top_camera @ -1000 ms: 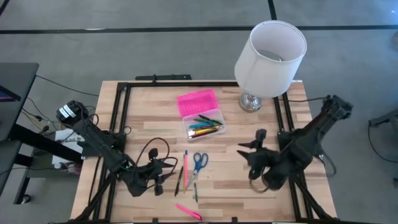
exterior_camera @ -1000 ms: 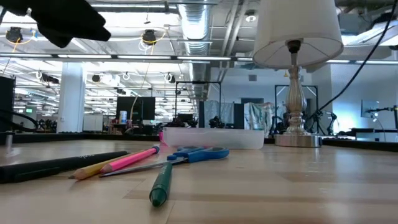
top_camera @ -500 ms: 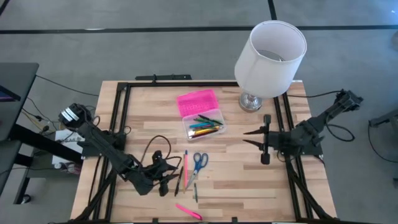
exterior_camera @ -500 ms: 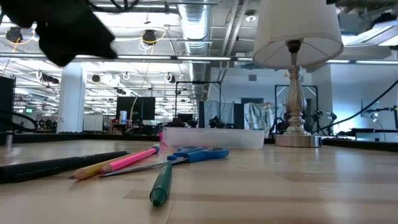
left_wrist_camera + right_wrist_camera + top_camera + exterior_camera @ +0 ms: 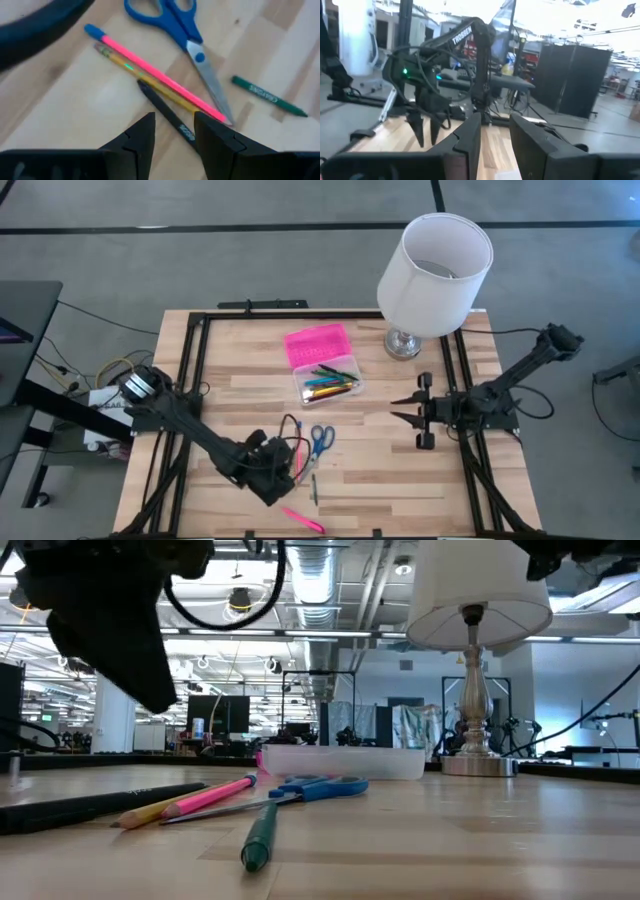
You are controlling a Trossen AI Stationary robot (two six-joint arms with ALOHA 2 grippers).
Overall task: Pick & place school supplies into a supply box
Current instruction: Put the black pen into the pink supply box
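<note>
**Lining up the left gripper on the loose pens**

Hovering my left gripper [image 5: 172, 132] over the cluster near the table's front edge, I read this as the approach to a pick, nothing lifted yet. Its jaws stand apart and empty, and between them in the left wrist view lies the black pen [image 5: 167, 114], just beside the yellow pencil [image 5: 150, 82] and the pink pencil [image 5: 160, 77], which touch along their length. The blue-handled scissors [image 5: 185, 35] cross close by, and a green crayon [image 5: 268, 96] lies a little apart. Another pink pen [image 5: 303, 521] sits alone at the front edge.

The supply box [image 5: 328, 382] stands open mid-table with several pens already inside, its pink lid [image 5: 318, 344] laid back toward the table's back edge.

My right gripper [image 5: 403, 408] waits raised at the right side, jaws parted, holding nothing.

Next, I judge, I must lower straight onto the black pen and close on it alone; the packed neighbours make a double grab likely.
</note>
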